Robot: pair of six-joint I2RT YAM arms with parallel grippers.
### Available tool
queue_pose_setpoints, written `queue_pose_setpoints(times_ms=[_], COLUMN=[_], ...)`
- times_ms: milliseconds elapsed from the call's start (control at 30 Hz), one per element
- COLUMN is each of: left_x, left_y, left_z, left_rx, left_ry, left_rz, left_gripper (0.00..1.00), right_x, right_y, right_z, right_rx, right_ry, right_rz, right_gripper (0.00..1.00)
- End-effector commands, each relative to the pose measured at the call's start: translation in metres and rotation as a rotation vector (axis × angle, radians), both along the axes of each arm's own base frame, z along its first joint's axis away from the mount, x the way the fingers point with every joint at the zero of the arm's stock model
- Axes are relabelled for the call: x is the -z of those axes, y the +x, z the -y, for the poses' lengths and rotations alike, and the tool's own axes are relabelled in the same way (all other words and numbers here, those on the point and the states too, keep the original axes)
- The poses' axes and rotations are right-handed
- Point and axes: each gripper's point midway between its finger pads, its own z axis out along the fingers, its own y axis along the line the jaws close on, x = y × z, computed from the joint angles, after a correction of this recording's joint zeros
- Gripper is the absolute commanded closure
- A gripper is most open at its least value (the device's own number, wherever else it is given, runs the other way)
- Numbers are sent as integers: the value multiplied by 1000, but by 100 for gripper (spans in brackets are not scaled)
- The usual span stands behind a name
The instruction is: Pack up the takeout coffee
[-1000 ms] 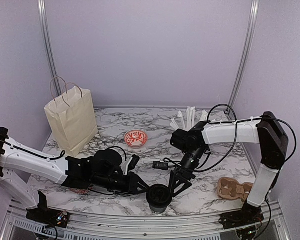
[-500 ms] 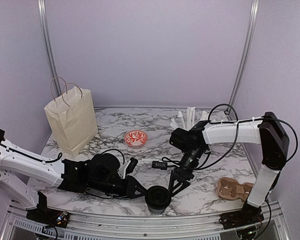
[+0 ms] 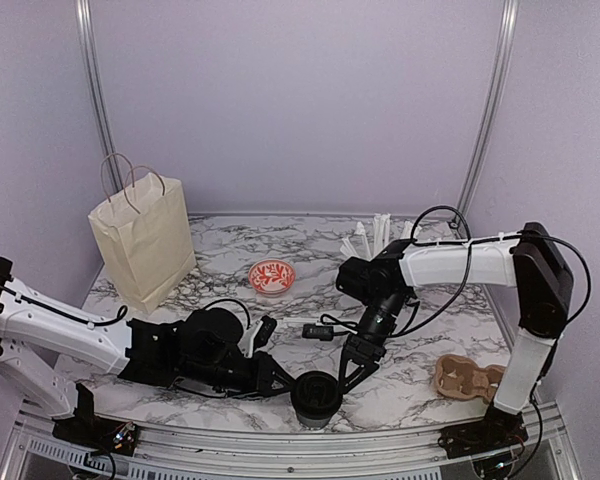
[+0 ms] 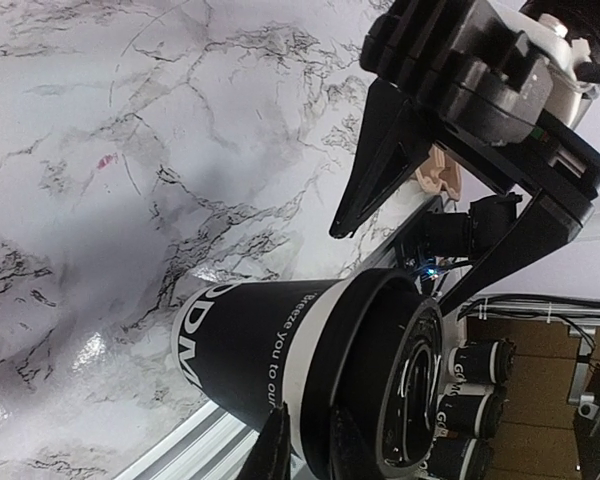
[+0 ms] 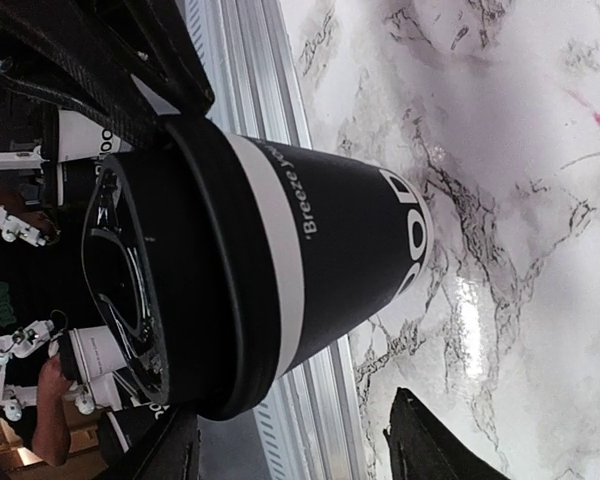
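**Desk:** Where is the coffee on the overhead?

**Operator:** I see the small black paper cup [image 3: 315,412] standing upright at the bottom centre of the frame. It is on the near edge of the white marble-patterned table [image 3: 420,300], with its round black plastic lid [image 3: 317,390] on. My left gripper [image 3: 285,381] reaches in from the left, just beside the cup. My right gripper [image 3: 352,372] points down just to the cup's right, fingers apart in a V.

**Desk:** What else is there?

**Operator:** A cream paper bag [image 3: 142,245] stands at the upper left and a red-and-white patterned bowl [image 3: 271,277] sits mid-table. There are white wrapped straws [image 3: 378,235] at the back and a brown pulp cup carrier [image 3: 468,378] at the lower right. All are well apart from the cup.

**Desk:** Left wrist?

**Operator:** The cup [image 4: 250,345] fills the lower centre, with white print on its wall and a white band under the lid [image 4: 380,380]. My left fingers show only as slivers at the bottom edge, so I cannot tell whether they are clamped on the cup. In the upper right, the right gripper's two fingers stand spread, with marble showing between them.

**Desk:** Right wrist?

**Operator:** The cup [image 5: 350,240] lies across the middle of the frame, lid [image 5: 180,270] to the left. My right fingers [image 5: 435,440] sit at the bottom edge, apart, with the cup above them. The left gripper's black fingers [image 5: 110,50] are at the upper left, by the lid's rim.
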Motion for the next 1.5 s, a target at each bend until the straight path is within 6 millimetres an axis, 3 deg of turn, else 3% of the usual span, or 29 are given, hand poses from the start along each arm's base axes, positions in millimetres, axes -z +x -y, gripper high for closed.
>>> queue_pose_setpoints(times_ms=[0, 133, 200, 467, 633, 733, 900, 1033, 1267, 1467], left_x=[76, 15, -7, -36, -68, -87, -113, -123, -119, -115], left_y=[-21, 7, 20, 40, 57, 80, 123, 134, 132, 131], left_z=[-67, -36, -29, -24, -37, -61, -105, -125, -132, -134], left_rx=[78, 82, 60, 30, -14, -92, -287, -374, -393, -390], left_ry=[460, 375, 352, 332, 351, 410, 469, 451, 431, 435], left_rz=[14, 222, 288, 369, 491, 597, 692, 707, 691, 687], left_gripper=[85, 83, 82, 74, 50, 33, 22, 20, 20, 20], right_x=[46, 7, -12, -59, -98, -117, -110, -89, -61, -48], right_y=[52, 53, 58, 66, 59, 55, 34, 12, -12, -19], right_z=[-6, -13, -14, -13, -16, -18, -33, -46, -57, -60], right_rx=[-49, -37, -17, -1, -46, -103, -240, -356, -460, -492], right_ry=[-64, 58, 108, 221, 348, 450, 490, 446, 397, 367], right_rz=[386, 398, 414, 460, 542, 668, 832, 836, 804, 795], right_gripper=[39, 37, 36, 32, 27, 3, 1, 3, 7, 9])
